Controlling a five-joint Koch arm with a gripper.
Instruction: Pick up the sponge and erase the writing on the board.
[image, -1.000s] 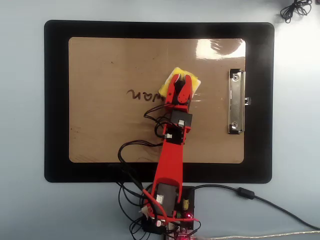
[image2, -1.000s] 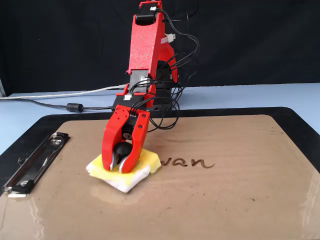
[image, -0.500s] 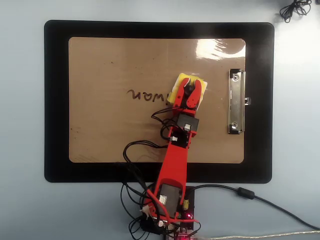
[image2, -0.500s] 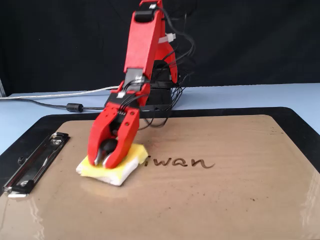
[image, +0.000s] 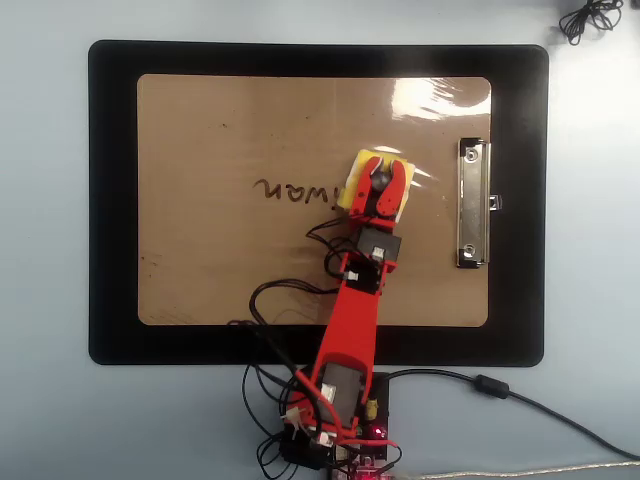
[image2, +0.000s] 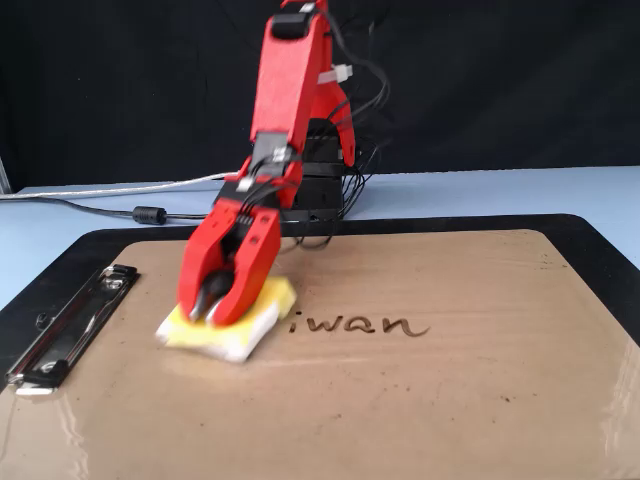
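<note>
My red gripper (image: 382, 172) (image2: 206, 314) is shut on the black knob of the small yellow sponge (image: 349, 193) (image2: 256, 317). It holds the sponge flat on the tan board (image: 220, 260) (image2: 450, 400). The dark writing (image: 291, 190) (image2: 366, 325) shows the letters "iwan". In the overhead view it is upside down, just left of the sponge. In the fixed view it lies just right of the sponge. The sponge sits between the writing and the board's clip. My fingers cover most of the sponge from above.
The board lies on a larger black mat (image: 112, 200) (image2: 600, 235). Its silver clip (image: 473, 203) (image2: 68, 326) is beyond the sponge, away from the writing. The arm base and cables (image: 330, 420) sit at the mat's near edge. A cable (image2: 100, 205) runs behind.
The gripper slid the sponge toward the clip, off the start of the writing. One second ago only "wan" showed; now "iwan" is uncovered.
</note>
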